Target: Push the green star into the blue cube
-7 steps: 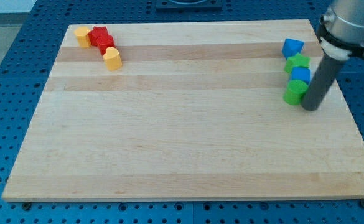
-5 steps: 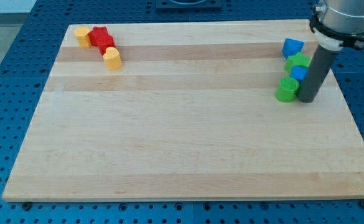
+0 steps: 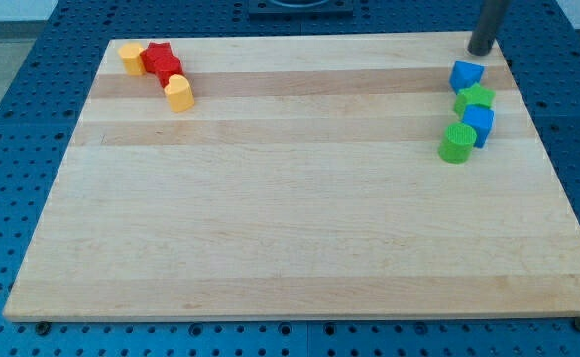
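Observation:
The green star lies at the board's right side, touching the blue cube just below it. Another blue block sits just above the star. A green round block lies against the cube's lower left. My tip is at the board's top right edge, above the upper blue block and clear of all the blocks.
At the board's top left, a yellow block, two red blocks and another yellow block lie in a touching row. The wooden board rests on a blue perforated table.
My tip has moved from beside the green round block and blue cube up to the board's top right edge. The green round block shifted slightly left earlier and now rests still.

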{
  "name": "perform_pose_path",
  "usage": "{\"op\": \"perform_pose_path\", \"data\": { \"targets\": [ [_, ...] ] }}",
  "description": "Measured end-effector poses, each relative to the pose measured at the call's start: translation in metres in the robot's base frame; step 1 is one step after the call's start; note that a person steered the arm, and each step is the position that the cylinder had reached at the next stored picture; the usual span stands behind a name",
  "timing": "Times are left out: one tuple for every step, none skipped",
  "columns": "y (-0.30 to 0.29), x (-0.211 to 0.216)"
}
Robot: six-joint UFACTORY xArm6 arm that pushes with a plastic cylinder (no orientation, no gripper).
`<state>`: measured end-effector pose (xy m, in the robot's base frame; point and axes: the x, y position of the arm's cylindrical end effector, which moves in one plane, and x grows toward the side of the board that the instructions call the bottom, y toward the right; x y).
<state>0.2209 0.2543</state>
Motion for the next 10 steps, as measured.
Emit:
{"op": "perform_pose_path", "data": {
  "targets": [
    [-0.016,-0.015],
    [-0.021,-0.009],
    [-0.021,0.000],
    [-0.021,0.014],
    [-0.021,0.031],
    [-0.022,0.053],
    [-0.025,0.078],
    [-0.029,0.102],
    [-0.030,0.116],
    [-0.030,0.121]
  ]
}}
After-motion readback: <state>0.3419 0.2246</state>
